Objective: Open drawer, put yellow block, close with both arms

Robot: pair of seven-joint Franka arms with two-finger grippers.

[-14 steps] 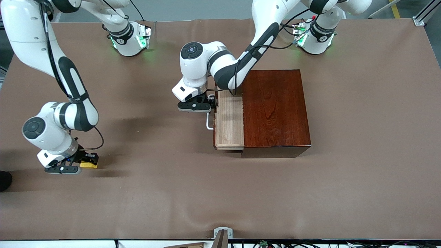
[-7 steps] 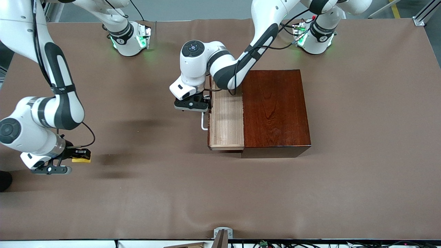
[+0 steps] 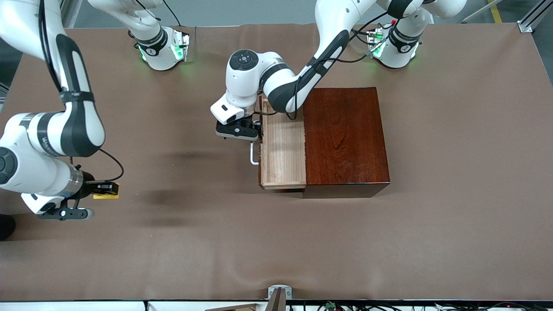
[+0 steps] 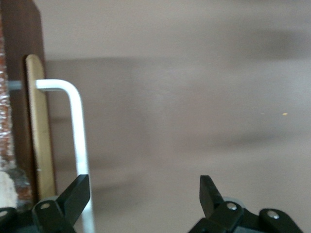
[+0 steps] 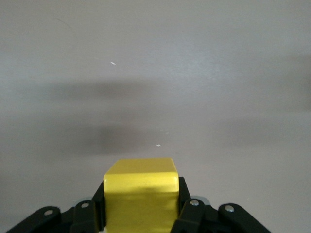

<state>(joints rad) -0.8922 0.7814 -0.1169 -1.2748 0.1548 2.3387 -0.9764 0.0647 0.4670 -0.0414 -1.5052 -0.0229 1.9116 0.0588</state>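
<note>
Drawer count: one, seen half-open from the front, with one block and two arms. Left gripper jaws are spread about the handle in the left wrist view. Right gripper jaws are clamped on the block above the table.

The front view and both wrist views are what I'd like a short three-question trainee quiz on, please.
1. True or false: the right gripper is shut on the small bright yellow block.
2. The pale-wood sliding drawer of the dark reddish-brown wooden box is: A) closed B) pulled out, nothing visible inside C) holding the block.
3. Which white part of the drawer does the open left gripper straddle?

Key: 1 true; 2 B; 3 the white U-shaped bar handle.
</note>
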